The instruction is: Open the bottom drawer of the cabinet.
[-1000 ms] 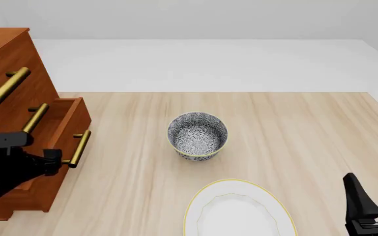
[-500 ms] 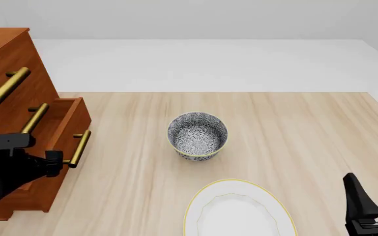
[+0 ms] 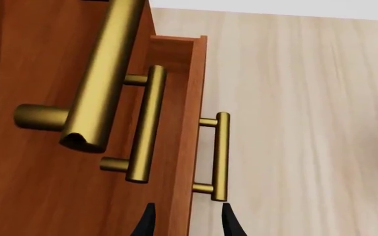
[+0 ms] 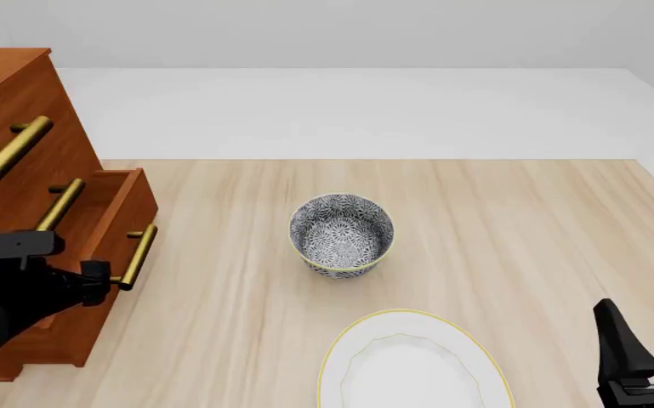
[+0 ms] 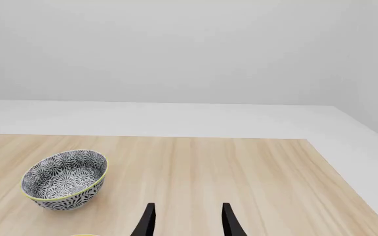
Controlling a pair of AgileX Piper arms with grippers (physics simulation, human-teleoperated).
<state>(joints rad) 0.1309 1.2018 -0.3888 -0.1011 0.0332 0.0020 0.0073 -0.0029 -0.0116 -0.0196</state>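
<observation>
Three drawers front the cabinet (image 4: 9,93) at the table's (image 4: 508,229) left edge; the bottom drawer (image 4: 105,212) stands pulled out. Left gripper (image 3: 185,221) has its fingers parted, straddling the drawer front just short of the handle (image 3: 220,155), gripping nothing. Right gripper (image 5: 185,221) hangs released, empty, at the table's front right corner, well away from the bowl (image 4: 342,234) and plate (image 4: 412,365). No writing shows.

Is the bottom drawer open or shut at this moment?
Open: the bottom drawer juts forward from the cabinet face, its front standing clear of the two drawers above.
</observation>
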